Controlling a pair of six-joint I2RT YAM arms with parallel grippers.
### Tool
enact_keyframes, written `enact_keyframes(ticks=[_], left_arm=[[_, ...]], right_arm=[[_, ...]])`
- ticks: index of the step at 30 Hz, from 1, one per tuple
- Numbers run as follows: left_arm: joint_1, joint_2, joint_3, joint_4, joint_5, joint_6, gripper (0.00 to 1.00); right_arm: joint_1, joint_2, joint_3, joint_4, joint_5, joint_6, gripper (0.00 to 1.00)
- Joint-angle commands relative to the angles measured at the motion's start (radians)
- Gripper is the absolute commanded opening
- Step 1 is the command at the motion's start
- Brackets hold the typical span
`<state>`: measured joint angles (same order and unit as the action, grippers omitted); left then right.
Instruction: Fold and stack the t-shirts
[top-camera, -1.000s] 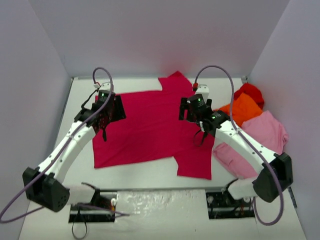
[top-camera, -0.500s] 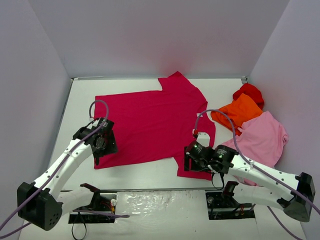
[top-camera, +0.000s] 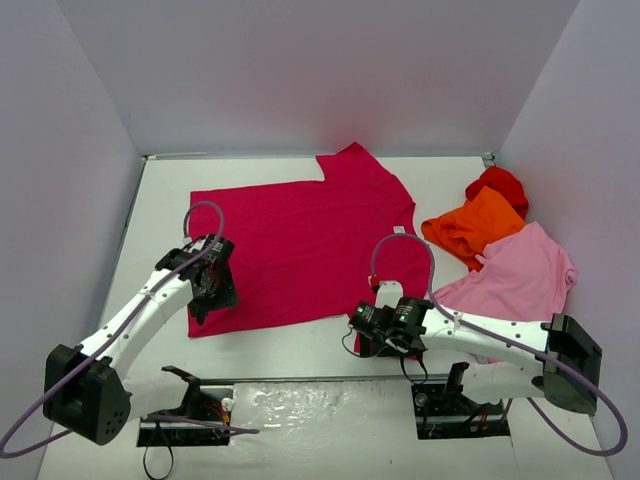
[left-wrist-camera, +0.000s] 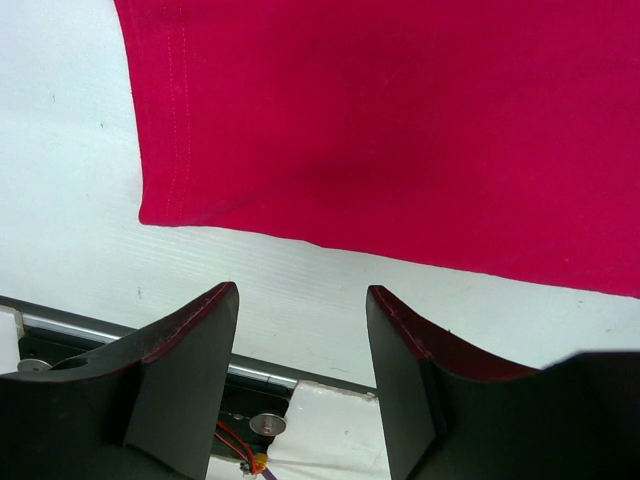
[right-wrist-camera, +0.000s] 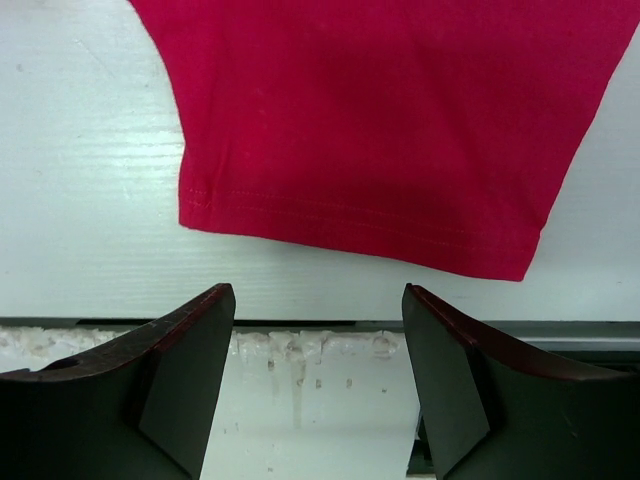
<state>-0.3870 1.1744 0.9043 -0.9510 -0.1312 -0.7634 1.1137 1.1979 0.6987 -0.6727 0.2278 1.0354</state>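
Note:
The raspberry-red t-shirt (top-camera: 300, 245) lies spread flat in the middle of the table, with a small white tag (top-camera: 398, 231) at its right side. My left gripper (top-camera: 203, 300) hovers open over the shirt's near-left corner (left-wrist-camera: 160, 205); its fingers (left-wrist-camera: 190, 370) hold nothing. At the near-right sleeve hem (right-wrist-camera: 360, 235) my right gripper (top-camera: 366, 338) is also open, with empty fingers (right-wrist-camera: 455, 380) just short of the cloth. Orange (top-camera: 475, 225), bright red (top-camera: 500, 182) and pale pink (top-camera: 520, 275) t-shirts are heaped at the right.
The table's front edge (right-wrist-camera: 300, 325) with a metal rail (left-wrist-camera: 250, 372) and the arms' mounting plates (top-camera: 330, 400) runs just below both grippers. Grey walls close in the left, back and right sides.
Both arms have drawn back from the shirt's far half to its near edge. The right gripper's jaws have narrowed a little. The shirt itself has not moved.

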Motion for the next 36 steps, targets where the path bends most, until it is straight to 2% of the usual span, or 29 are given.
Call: enact_keyframes(ticks=[1, 6, 14, 23, 31, 36], left_arm=[[-0.006, 0.031, 0.055, 0.021, -0.005, 0.01, 0.51], [-0.006, 0.05, 0.087, 0.013, -0.008, 0.038, 0.51], [-0.006, 0.067, 0.108, 0.012, -0.022, 0.067, 0.51], [-0.006, 0.1, 0.104, 0.048, 0.004, 0.076, 0.51], [-0.006, 0.093, 0.105, 0.053, 0.012, 0.086, 0.49], [-0.006, 0.099, 0.095, 0.064, 0.022, 0.083, 0.48]], right_arm=[[-0.005, 0.052, -0.027, 0.033, 0.045, 0.045, 0.64], [-0.025, 0.106, -0.054, 0.094, 0.006, 0.058, 0.63], [-0.068, 0.116, -0.077, 0.108, 0.051, 0.088, 0.59], [-0.101, 0.061, -0.07, 0.111, 0.046, 0.08, 0.58], [-0.097, -0.007, -0.023, 0.111, -0.021, 0.04, 0.58], [-0.1, -0.021, -0.064, 0.106, -0.01, 0.064, 0.58]])
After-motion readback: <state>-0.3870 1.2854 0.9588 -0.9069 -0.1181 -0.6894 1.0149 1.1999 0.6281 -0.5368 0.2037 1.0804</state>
